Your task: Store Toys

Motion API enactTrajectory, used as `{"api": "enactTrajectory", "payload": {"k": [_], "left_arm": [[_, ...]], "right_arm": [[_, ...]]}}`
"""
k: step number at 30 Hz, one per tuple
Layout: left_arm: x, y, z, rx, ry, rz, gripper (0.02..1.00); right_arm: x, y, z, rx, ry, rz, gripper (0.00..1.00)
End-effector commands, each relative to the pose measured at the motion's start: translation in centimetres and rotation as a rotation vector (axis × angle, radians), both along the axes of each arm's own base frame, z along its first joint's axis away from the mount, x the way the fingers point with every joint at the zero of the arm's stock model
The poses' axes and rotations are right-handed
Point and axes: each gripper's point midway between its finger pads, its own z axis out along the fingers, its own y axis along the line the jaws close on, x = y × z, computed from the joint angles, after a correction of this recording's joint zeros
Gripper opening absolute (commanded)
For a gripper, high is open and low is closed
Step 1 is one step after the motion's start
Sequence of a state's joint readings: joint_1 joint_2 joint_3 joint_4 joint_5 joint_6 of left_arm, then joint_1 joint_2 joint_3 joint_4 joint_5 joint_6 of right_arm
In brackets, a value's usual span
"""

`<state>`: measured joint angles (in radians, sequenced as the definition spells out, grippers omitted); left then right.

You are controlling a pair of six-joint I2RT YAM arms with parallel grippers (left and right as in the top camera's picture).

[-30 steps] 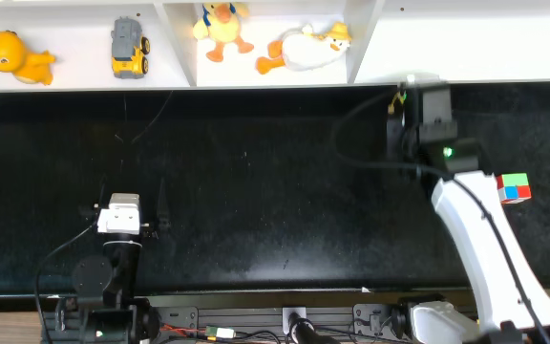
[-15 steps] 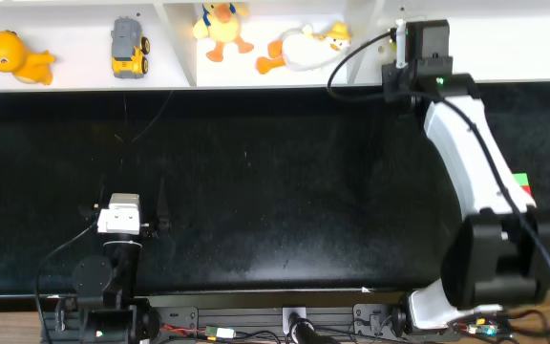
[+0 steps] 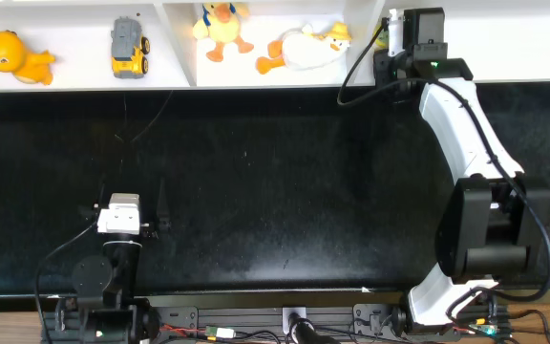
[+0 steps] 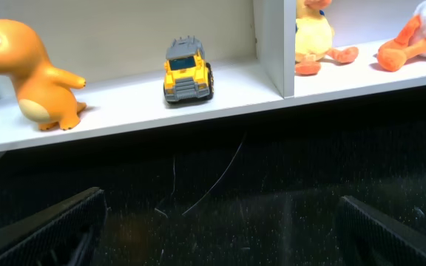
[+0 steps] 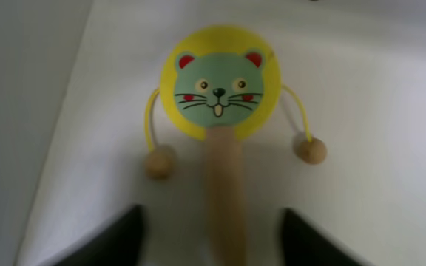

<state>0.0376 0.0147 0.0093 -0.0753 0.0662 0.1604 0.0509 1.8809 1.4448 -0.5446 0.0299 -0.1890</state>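
A black worktop (image 3: pixel 275 182) runs in front of a white shelf (image 3: pixel 74 76) split into compartments. In the shelf's right-hand compartment a hand drum (image 5: pixel 219 81) lies flat on the shelf floor — yellow rim, green cat face, wooden handle, two beads on strings. The right gripper (image 5: pixel 211 222) has its jaws released, wide apart on either side of the handle. The left gripper (image 4: pixel 220 222), well back from the shelf, has its jaws released too.

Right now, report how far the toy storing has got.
Done: orange figure, yellow truck, duck and white plush sit on the shelf. In hand: the right gripper, open, straddles the handle of the rattle drum, which lies on the shelf. Left: backing that arm out; the left gripper is open over the mat.
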Motion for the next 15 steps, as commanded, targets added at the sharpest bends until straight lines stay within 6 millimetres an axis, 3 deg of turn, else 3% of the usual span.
{"api": "enactTrajectory", "payload": {"k": [1, 9, 15], "left_arm": [[-0.1, 0.0, 0.1, -0.007, -0.005, 0.003, 0.998], [-0.1, 0.0, 0.1, -0.007, -0.005, 0.003, 0.998], [-0.1, 0.0, 0.1, -0.007, -0.005, 0.003, 0.998]], "right_arm": [[0.3, 0.4, 0.0, 0.033, 0.011, -0.006, 0.998], [-2.5, -0.6, 2.6, -0.007, 0.011, -0.037, 0.993], [-9.1, -1.8, 3.3, -0.026, 0.02, -0.061, 0.996]]}}
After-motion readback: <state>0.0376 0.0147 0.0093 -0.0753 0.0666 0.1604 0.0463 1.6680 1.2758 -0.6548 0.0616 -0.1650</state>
